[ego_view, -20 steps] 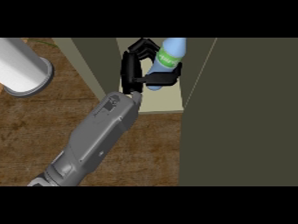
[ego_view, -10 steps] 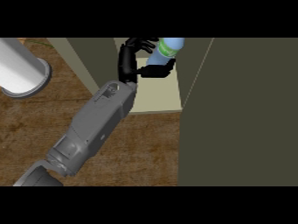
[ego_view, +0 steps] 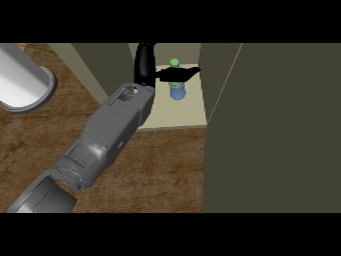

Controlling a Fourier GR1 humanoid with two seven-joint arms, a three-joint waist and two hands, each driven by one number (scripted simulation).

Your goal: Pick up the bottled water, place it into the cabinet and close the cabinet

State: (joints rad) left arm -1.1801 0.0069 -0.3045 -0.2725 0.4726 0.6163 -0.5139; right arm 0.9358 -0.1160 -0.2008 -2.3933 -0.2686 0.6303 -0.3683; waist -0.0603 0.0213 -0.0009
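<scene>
— From above: where's the bottled water (ego_view: 176,90)?

— Upright on the cabinet shelf (ego_view: 174,116). The hand (ego_view: 158,75) looks open just above its neck, I think. Light, stiff, slick plastic; mid-body is the safer hold.

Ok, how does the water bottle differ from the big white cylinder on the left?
Colour: the bottle is blue with a green cap; the cylinder is white with a grey end. Size: the bottle looks much smaller. Place: the bottle stands on the pale cabinet shelf, with the left hand at it; the cylinder is outside, by the wooden counter, untouched and cut by the view's edge. Both are round-bodied.
</scene>
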